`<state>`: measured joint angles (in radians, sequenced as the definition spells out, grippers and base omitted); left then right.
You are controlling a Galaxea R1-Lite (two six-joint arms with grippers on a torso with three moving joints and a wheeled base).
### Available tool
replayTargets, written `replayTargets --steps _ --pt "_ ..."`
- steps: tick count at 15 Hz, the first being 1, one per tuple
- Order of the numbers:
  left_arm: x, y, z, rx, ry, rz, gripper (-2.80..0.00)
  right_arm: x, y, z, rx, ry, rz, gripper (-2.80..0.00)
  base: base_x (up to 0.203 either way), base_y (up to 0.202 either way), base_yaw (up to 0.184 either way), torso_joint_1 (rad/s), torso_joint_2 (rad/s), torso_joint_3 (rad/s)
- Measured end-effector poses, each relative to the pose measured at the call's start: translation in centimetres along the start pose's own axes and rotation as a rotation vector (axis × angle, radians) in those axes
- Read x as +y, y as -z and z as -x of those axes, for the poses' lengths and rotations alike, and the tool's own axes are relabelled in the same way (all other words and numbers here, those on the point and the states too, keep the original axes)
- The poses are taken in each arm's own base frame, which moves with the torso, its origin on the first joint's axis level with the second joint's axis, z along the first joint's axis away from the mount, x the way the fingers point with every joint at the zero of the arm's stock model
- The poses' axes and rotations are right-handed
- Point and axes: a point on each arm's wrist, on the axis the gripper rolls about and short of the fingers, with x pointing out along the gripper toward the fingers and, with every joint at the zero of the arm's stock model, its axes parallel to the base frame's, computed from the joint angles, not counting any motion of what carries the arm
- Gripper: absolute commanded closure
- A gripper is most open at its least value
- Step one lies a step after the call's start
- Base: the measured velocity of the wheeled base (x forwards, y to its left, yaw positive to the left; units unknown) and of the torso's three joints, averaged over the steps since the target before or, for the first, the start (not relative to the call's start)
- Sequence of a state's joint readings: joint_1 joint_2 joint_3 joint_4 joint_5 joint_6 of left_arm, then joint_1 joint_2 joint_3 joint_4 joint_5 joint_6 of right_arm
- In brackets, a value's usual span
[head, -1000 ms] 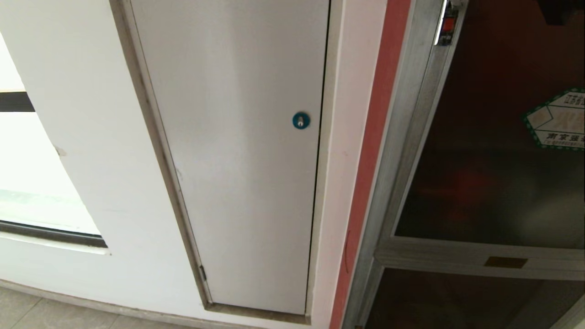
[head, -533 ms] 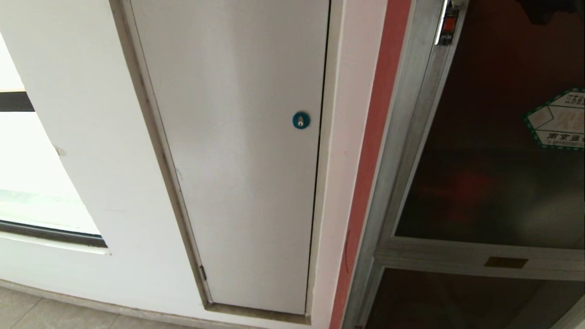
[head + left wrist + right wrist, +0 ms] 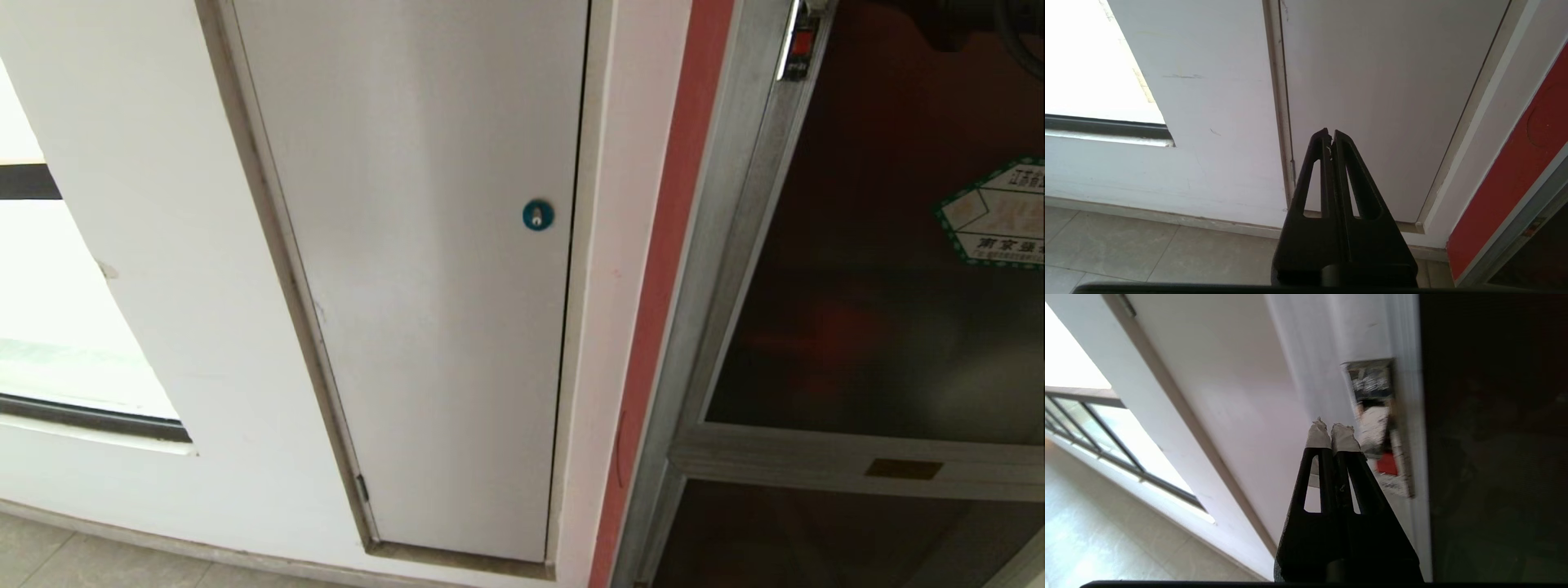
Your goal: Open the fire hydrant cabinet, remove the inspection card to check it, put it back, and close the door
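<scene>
Right gripper has crept toward the latch, tips pressed together, likely to poke it. Door shut; card unseen. Left gripper closed, parked low.

Both grippers are matte black, with long tapering fingers pierced by slotted cutouts. The right gripper wears whitish tape on its tips; the left gripper is bare.

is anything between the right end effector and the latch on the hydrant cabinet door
Nothing visible. In the right wrist view the shut right end effector points at the red-and-chrome latch on the door frame, with only open air between them.
</scene>
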<state>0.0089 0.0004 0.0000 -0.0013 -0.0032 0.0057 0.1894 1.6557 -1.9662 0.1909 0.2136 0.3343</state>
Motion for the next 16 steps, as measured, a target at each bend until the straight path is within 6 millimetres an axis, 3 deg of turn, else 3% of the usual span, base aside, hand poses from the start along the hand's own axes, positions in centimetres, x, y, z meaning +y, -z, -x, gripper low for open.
replayTargets --steps 16 --pt "0.00 0.00 0.00 0.000 0.000 0.000 0.00 -1.11 0.38 -0.44 0.023 0.043 -0.005 0.00 0.000 0.000 0.000 0.000 0.00 0.000"
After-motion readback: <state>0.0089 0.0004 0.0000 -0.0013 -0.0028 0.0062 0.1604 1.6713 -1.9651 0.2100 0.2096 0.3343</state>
